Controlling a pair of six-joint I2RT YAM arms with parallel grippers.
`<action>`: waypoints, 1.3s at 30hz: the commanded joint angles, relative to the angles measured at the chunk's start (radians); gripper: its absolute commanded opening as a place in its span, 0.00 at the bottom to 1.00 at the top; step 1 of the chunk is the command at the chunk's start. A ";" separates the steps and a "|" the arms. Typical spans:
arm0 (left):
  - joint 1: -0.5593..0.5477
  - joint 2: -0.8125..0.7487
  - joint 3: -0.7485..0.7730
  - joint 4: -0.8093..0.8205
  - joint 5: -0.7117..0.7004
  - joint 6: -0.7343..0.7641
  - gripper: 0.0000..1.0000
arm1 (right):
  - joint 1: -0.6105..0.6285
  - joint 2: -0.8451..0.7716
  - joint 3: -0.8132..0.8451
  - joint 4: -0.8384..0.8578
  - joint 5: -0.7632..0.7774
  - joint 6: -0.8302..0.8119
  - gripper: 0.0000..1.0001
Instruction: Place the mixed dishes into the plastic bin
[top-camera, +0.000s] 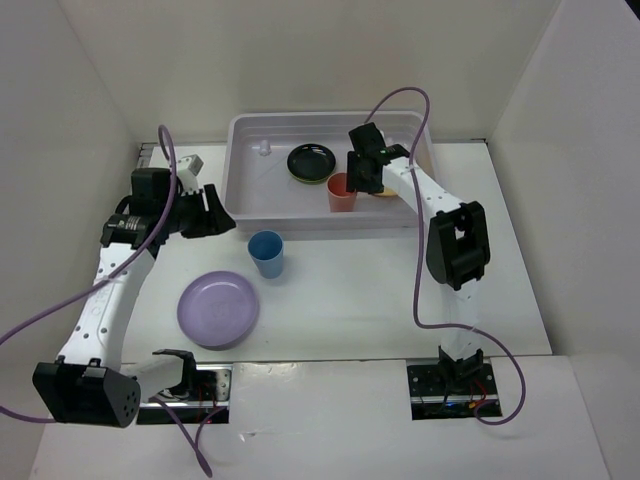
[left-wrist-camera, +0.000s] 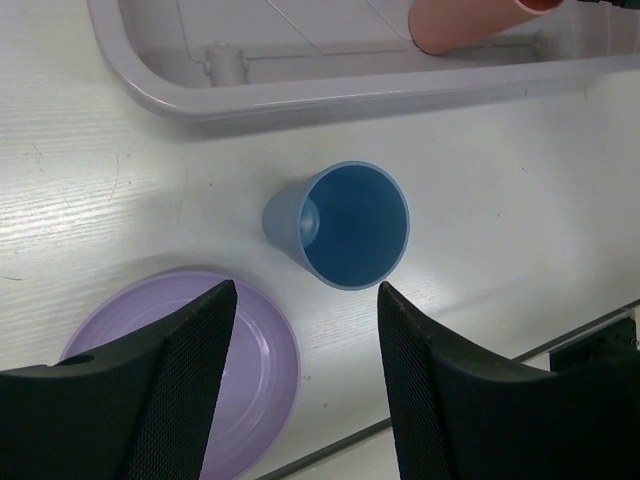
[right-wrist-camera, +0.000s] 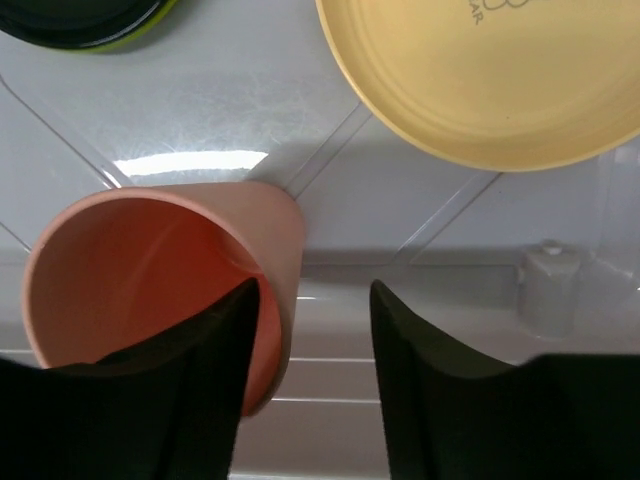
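Note:
The plastic bin (top-camera: 245, 205) stands at the back. In it the small black plate (top-camera: 311, 158) lies on the lime-green plate (top-camera: 300, 177), the coral-red cup (top-camera: 341, 194) stands near the front wall, and the yellow-orange plate (right-wrist-camera: 490, 80) lies beside it. My right gripper (right-wrist-camera: 314, 287) is open over the coral-red cup (right-wrist-camera: 170, 270), with one finger inside its mouth and the other outside, clear of the wall. The blue cup (top-camera: 266, 252) and the lavender plate (top-camera: 218, 308) sit on the table. My left gripper (left-wrist-camera: 306, 288) is open and empty above the blue cup (left-wrist-camera: 345, 225) and the lavender plate (left-wrist-camera: 200, 380).
A small white post (top-camera: 264, 147) stands in the bin's back left corner. White walls close in the table on the left, back and right. The bin's front rim (left-wrist-camera: 300, 100) lies just beyond the blue cup.

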 joint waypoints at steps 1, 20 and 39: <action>0.005 0.012 -0.007 0.030 0.036 0.018 0.66 | -0.002 -0.044 -0.001 0.015 -0.011 -0.005 0.57; -0.072 0.188 -0.081 0.090 0.070 0.020 0.60 | 0.008 -0.527 -0.070 0.054 -0.005 0.004 0.91; -0.238 0.385 0.002 0.093 -0.112 -0.019 0.10 | 0.028 -0.738 -0.044 0.057 -0.075 -0.025 0.94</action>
